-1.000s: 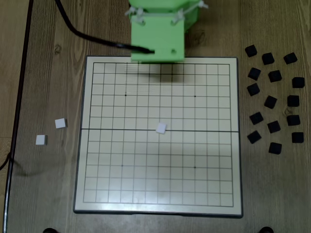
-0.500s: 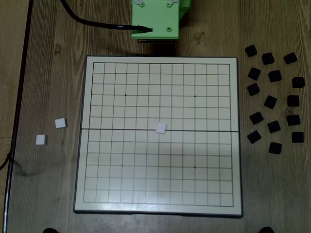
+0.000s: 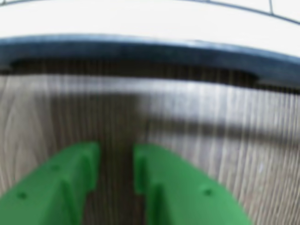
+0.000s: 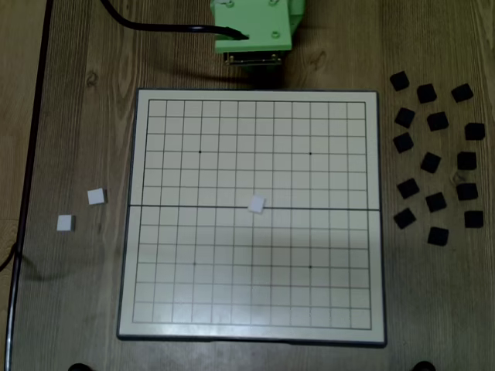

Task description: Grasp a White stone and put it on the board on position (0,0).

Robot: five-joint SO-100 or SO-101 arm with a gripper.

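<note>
In the fixed view, one white stone (image 4: pixel 256 204) lies near the middle of the gridded board (image 4: pixel 251 328). Two more white stones (image 4: pixel 96 196) (image 4: pixel 66 222) lie on the wooden table left of the board. The green arm (image 4: pixel 253 27) sits above the board's top edge, and its fingers are hidden under its body there. In the wrist view, my gripper (image 3: pixel 116 150) has green fingers (image 3: pixel 159 168) standing a little apart with nothing between them. It hovers over bare wood, facing the board's dark edge (image 3: pixel 150 49). No stone shows in the wrist view.
Several black stones (image 4: pixel 430 162) are scattered on the table right of the board. A black cable (image 4: pixel 162 28) runs from the arm to the top left. The table's dark edge (image 4: pixel 31 154) runs down the left side.
</note>
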